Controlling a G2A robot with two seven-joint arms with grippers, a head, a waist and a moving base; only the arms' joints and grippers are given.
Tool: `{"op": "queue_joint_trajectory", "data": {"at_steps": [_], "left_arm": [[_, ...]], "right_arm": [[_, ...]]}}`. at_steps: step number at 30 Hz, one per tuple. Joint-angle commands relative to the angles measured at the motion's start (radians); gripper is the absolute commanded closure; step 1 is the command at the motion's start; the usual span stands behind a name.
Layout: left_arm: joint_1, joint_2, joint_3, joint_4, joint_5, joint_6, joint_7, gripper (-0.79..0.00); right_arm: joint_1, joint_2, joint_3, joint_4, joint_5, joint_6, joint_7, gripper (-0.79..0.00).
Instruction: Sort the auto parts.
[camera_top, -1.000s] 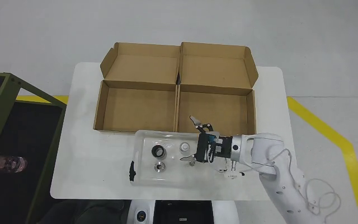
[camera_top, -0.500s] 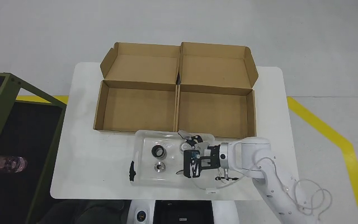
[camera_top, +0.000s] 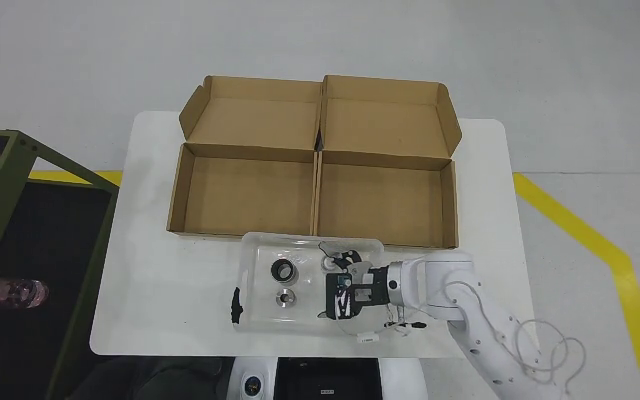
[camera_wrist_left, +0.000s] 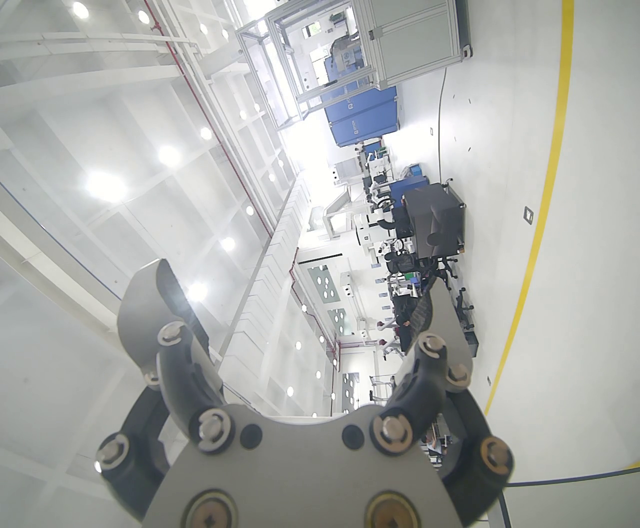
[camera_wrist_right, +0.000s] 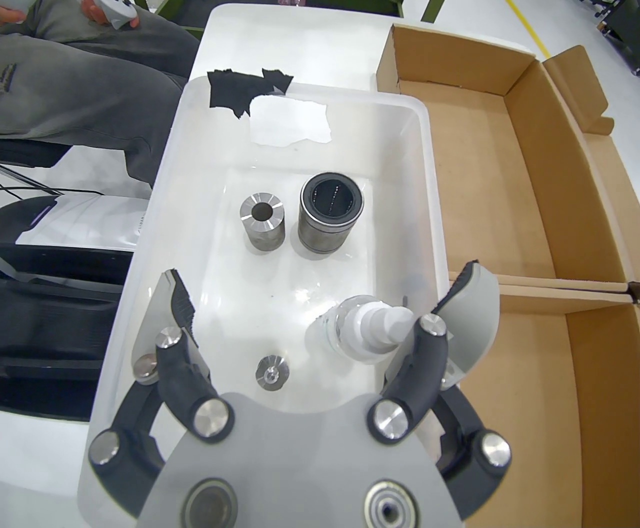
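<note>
- Since a second ago, the right gripper (camera_wrist_right: 322, 280) has swung from the tray's right end, near the boxes, further in over the clear plastic tray (camera_wrist_right: 165, 165), and the arm has drawn back toward the robot's side of the table (camera_top: 150, 230).
- It hangs above the tray floor with its jaws spread wide and nothing between them.
- One fingertip (camera_wrist_right: 475, 280) is at the tray wall next to the cardboard. Just beside that finger stands a small clear bottle-like part with a white cap (camera_wrist_right: 370, 327); contact cannot be told.
- A small round metal piece (camera_wrist_right: 272, 372) lies on the tray floor under the gripper, between the two fingers and apart from both.
- Further along the tray a steel cylinder with a centre hole (camera_wrist_right: 261, 220) and a dark ringed sleeve (camera_wrist_right: 330, 212) stand upright, side by side.
- Two open cardboard boxes, the left box (camera_top: 245, 195) and the right box (camera_top: 385, 200), sit edge to edge just behind the tray.
- The left gripper (camera_wrist_left: 292, 287) points out across the room, tipped slightly upward, jaws wide apart, holding nothing.
</note>
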Motion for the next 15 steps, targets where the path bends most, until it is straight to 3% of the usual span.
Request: {"op": "queue_joint_trajectory", "data": {"at_steps": [1, 10, 15], "left_arm": [[0.0, 0.0, 0.0, 0.0, 0.0, 0.0, 0.0, -0.785], [0.0, 0.0, 0.0, 0.0, 0.0, 0.0, 0.0, -0.785], [0.0, 0.0, 0.0, 0.0, 0.0, 0.0, 0.0, -0.785]], "right_arm": [[0.002, 0.001, -0.003, 0.007, 0.003, 0.006, 0.004, -0.785], [0.006, 0.008, -0.003, 0.034, 0.011, 0.032, 0.024, -0.751], [0.015, 0.01, -0.014, 0.053, 0.006, 0.038, 0.026, -0.631]]}}
